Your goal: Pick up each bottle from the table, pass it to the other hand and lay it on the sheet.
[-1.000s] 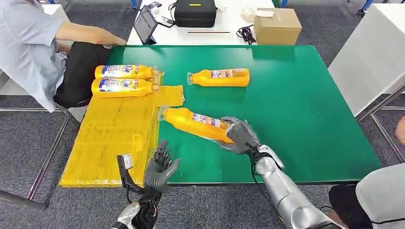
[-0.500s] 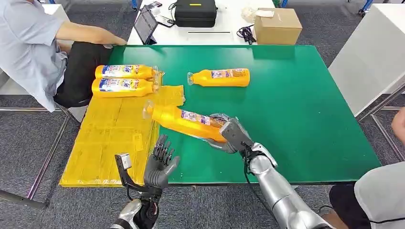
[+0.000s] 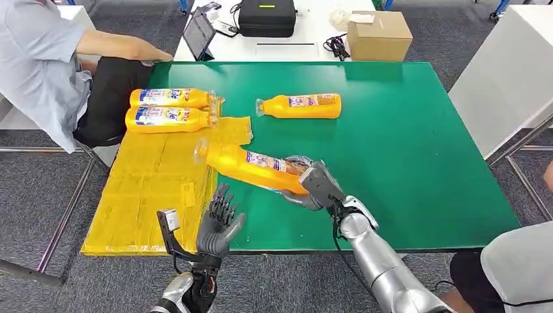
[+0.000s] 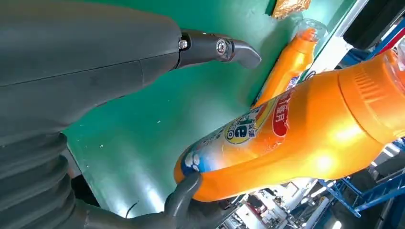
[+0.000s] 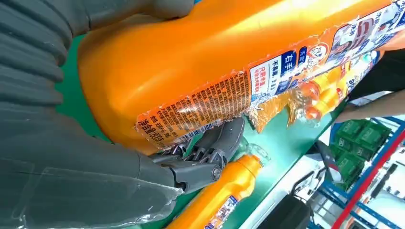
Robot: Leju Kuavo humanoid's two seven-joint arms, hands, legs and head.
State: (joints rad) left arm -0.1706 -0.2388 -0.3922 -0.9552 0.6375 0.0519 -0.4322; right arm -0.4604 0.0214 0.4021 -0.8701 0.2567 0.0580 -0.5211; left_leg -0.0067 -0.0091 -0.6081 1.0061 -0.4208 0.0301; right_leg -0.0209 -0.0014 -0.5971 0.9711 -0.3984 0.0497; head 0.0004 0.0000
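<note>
My right hand (image 3: pixel 312 184) grips the base end of an orange bottle (image 3: pixel 251 165) and holds it tilted above the green table (image 3: pixel 404 150), its capped neck over the edge of the yellow sheet (image 3: pixel 156 182). The right wrist view has the fingers (image 5: pixel 210 157) wrapped round the same bottle (image 5: pixel 229 57). My left hand (image 3: pixel 218 225) hovers open, fingers spread, at the table's front edge below the bottle (image 4: pixel 296 138). Two more bottles (image 3: pixel 171 109) lie side by side on the sheet's far end. Another bottle (image 3: pixel 300 105) lies on the table.
A person (image 3: pixel 45 65) sits at the far left by the sheet. Another person's clothing (image 3: pixel 522 267) shows at the near right. A white table behind holds a cardboard box (image 3: pixel 378 36), a black case (image 3: pixel 266 18) and a tablet (image 3: pixel 197 34).
My right hand has lifted the bottle a little and moved it slightly left. The left hand has barely shifted.
</note>
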